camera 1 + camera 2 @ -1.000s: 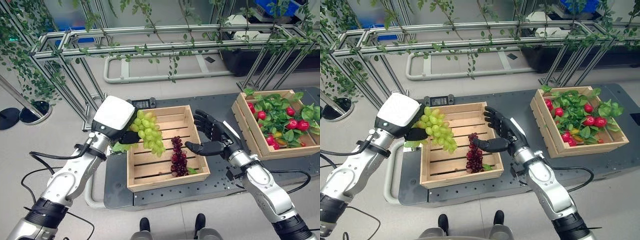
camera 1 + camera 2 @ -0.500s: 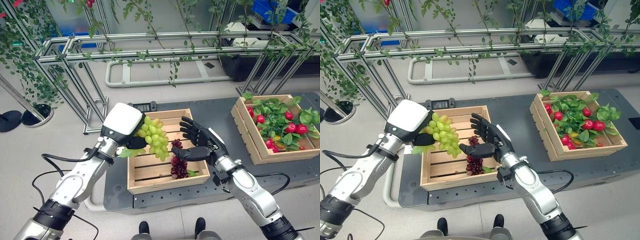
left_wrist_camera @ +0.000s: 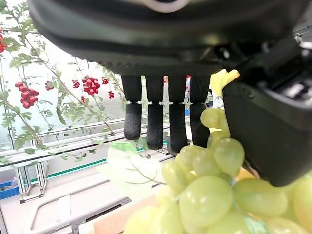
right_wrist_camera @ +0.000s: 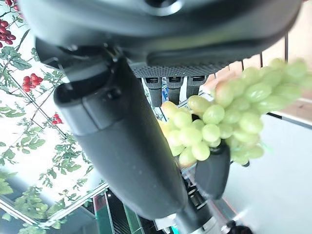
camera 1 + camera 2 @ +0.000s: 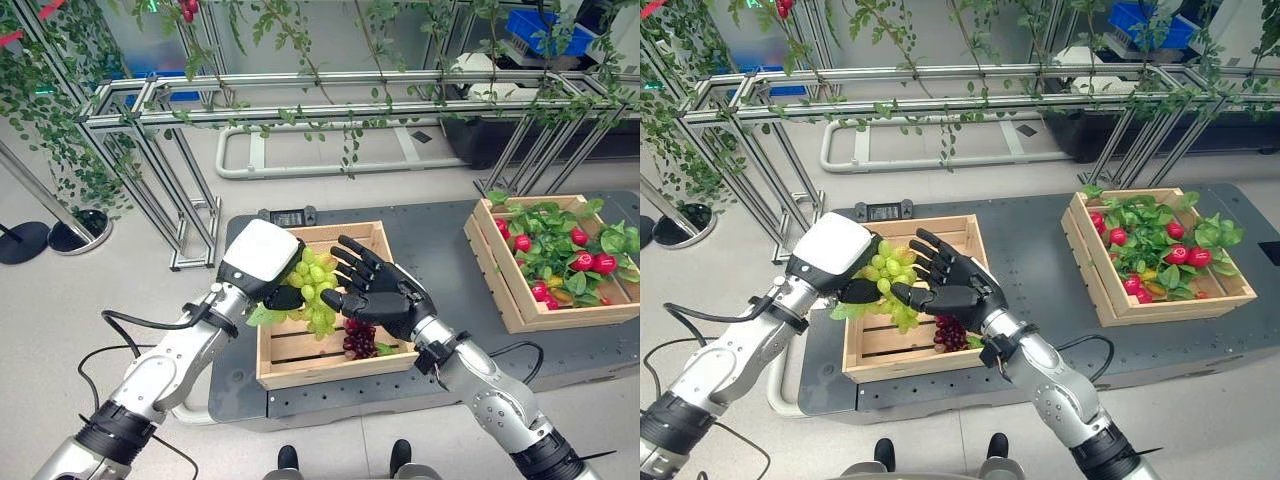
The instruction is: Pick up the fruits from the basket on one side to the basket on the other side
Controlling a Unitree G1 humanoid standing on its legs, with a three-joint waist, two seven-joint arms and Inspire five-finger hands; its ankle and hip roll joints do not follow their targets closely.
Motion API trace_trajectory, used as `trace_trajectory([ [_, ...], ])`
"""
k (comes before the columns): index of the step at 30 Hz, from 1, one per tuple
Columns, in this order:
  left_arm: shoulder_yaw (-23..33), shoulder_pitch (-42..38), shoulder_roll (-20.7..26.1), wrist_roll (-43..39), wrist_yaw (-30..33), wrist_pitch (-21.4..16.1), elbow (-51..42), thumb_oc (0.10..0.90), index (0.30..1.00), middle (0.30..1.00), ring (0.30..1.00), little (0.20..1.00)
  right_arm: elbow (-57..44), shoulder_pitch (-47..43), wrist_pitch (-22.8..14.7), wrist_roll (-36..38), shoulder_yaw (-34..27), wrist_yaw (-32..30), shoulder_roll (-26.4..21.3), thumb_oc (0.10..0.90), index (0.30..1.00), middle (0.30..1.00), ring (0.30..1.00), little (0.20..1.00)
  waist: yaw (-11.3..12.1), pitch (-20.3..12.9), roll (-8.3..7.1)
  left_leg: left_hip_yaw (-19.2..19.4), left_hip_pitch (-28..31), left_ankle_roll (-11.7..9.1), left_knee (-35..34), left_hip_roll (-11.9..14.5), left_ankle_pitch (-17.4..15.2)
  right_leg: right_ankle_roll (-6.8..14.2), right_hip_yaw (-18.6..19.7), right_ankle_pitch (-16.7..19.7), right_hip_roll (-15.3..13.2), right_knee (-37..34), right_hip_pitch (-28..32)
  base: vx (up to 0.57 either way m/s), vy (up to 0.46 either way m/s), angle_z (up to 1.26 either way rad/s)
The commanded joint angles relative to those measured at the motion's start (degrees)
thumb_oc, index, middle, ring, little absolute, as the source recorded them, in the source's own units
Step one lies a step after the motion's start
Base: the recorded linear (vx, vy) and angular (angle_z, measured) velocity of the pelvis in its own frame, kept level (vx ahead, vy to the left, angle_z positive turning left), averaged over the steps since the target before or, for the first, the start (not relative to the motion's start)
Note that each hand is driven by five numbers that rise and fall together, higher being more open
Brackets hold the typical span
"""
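A bunch of green grapes (image 5: 316,291) hangs over the left wooden crate (image 5: 330,366), pinched between the thumb and fingers of my left hand (image 5: 262,264). The left wrist view has the grapes (image 3: 204,195) close against that thumb. My right hand (image 5: 386,296) is open, fingers spread, its palm facing the bunch and its fingertips right beside it; the same grapes (image 4: 214,126) lie just past its fingers in the right wrist view. A bunch of dark purple grapes (image 5: 358,341) lies inside the left crate. The right crate (image 5: 508,300) holds red fruits (image 5: 586,262) among green leaves.
Both crates stand on a dark grey platform (image 5: 440,232). Behind it runs an aluminium frame (image 5: 300,92) hung with vines. A stanchion base (image 5: 80,230) stands on the floor at the far left.
My right hand has swung left from beside the crate up to the green grapes. My left hand has carried the bunch a little to the right. The view has shifted as well.
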Motion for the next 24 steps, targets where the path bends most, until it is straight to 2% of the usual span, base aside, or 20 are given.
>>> trace_trajectory([
  [1, 0.9, -8.6, 0.5, -3.2, 5.0, 0.3, -3.2, 0.4, 0.3, 0.3, 0.3, 0.3, -4.1, -5.2, -0.5, 5.9, 2.2, 7.6, 1.8, 0.8, 0.9, 0.9, 0.9, 0.9, 0.7, -6.7, 1.37, -0.4, 2.4, 0.5, 0.1, -2.3, -7.8, 1.7, -0.4, -4.7, 0.0, 0.2, 2.3, 0.0, 0.0, 0.0],
  [4, 1.2, -8.5, 0.5, -3.5, 6.0, -0.4, -2.7, 0.4, 0.3, 0.3, 0.3, 0.3, -3.8, -5.0, 2.0, 4.9, 2.9, 9.4, 1.4, 0.8, 0.9, 0.9, 0.9, 0.9, 0.7, -6.9, 1.2, -0.3, 2.2, 0.4, 0.1, -2.2, -7.7, 1.6, -0.4, -4.7, 0.0, 0.2, 2.2, 0.0, 0.0, 0.0],
  [11, 1.5, -8.1, -0.1, -3.8, 7.0, -1.8, -3.0, 0.4, 0.3, 0.3, 0.3, 0.3, -1.1, -4.2, 2.8, -3.8, 4.1, 9.8, 0.3, 0.8, 0.9, 0.9, 0.9, 0.9, 0.6, -7.2, 1.03, -0.3, 2.2, 0.5, 0.1, -2.2, -7.5, 1.6, -0.2, -4.5, -0.1, 0.2, 2.2, 0.0, 0.0, 0.0],
  [15, 1.3, -8.3, -0.8, -3.6, 7.0, -2.7, -4.2, 0.4, 0.3, 0.3, 0.3, 0.3, 0.9, -3.8, 5.0, -3.5, 4.7, 10.2, 0.5, 0.8, 0.9, 0.9, 0.9, 0.9, 0.5, -7.3, 0.99, -0.3, 2.3, 0.5, 0.1, -2.2, -7.5, 1.5, 0.0, -4.6, 0.0, 0.1, 2.3, 0.0, 0.0, 0.0],
  [20, 0.9, -8.9, -1.2, -4.2, 6.6, -2.8, -5.6, 0.4, 0.3, 0.3, 0.3, 0.3, 3.3, -3.8, 4.8, -5.6, 5.1, 10.2, 0.7, 0.8, 0.9, 0.9, 0.9, 0.9, 0.6, -7.5, 0.83, -0.5, 2.4, 0.4, 0.1, -2.2, -7.7, 1.5, -0.2, -4.6, 0.0, 0.1, 2.5, 0.0, 0.0, 0.0],
  [24, 0.7, -8.5, -1.9, -5.0, 6.3, -3.3, -6.3, 0.4, 0.3, 0.3, 0.3, 0.3, 4.0, -3.3, 4.5, -1.8, 4.7, 10.6, 1.1, 0.8, 0.9, 0.9, 0.9, 0.9, 0.6, -7.6, 0.79, -0.6, 2.6, 0.6, 0.1, -2.2, -7.7, 1.5, -0.1, -4.6, 0.0, 0.2, 2.6, 0.0, 0.0, 0.0],
])
